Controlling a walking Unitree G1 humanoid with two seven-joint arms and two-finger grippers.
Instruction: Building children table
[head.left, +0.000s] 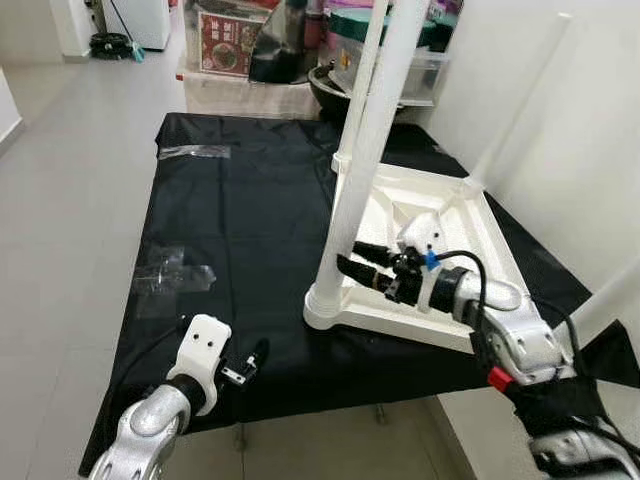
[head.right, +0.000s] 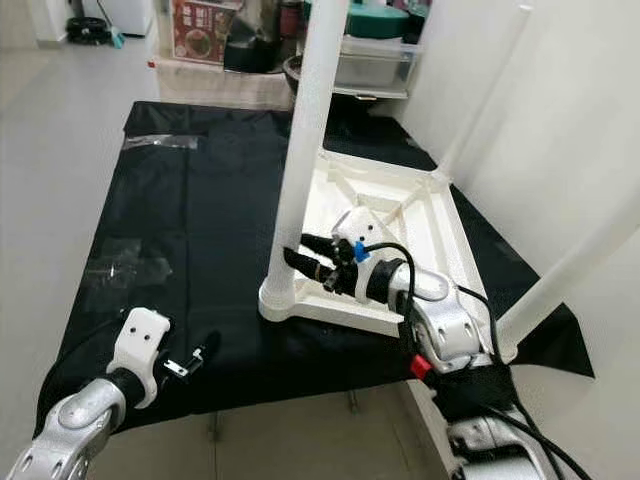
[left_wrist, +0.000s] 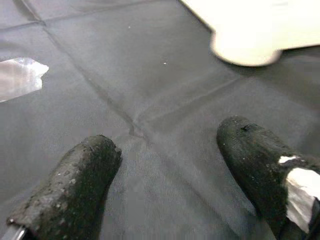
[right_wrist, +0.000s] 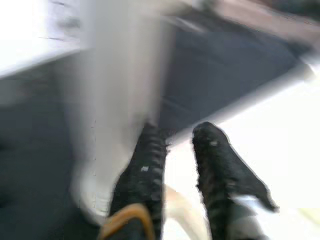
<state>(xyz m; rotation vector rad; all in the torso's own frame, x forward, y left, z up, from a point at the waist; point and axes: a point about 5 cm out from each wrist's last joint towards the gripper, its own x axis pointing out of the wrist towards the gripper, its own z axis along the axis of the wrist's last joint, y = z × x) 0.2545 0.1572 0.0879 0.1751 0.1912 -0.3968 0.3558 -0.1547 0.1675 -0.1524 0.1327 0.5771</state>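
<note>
One white plastic tabletop (head.left: 455, 250) lies upside down on a black cloth (head.left: 250, 220) spread over a table, its underside ribbed and rimmed, with rounded corner sockets. Four white round legs can be counted: the near leg (head.left: 370, 150) stands upright in the corner socket closest to the robot's left, a second leg (head.left: 362, 75) rises just behind it, a third leg (head.left: 520, 100) slants up from the far right corner against the white wall, and a fourth leg (head.left: 608, 295) shows at the near right corner. Two pieces of clear, crinkled plastic wrap lie on the cloth, one (head.left: 172, 268) near the left arm and one (head.left: 195, 151) toward the far edge. The right pincer (head.left: 352, 258) reaches in over the tabletop's rim at the base of the near leg; its two long black fingers (right_wrist: 142, 175) stand a narrow gap apart, their tips at the leg, though the blurred wrist view does not settle whether they touch it. The left pincer (left_wrist: 167, 165) hovers low over the cloth near its front edge, its rough, grainy black fingers (left_wrist: 75, 180) spread wide with bare woven fabric between them, holding nothing. Boxes and bins (head.left: 240, 40) are stacked beyond the cloth.
</note>
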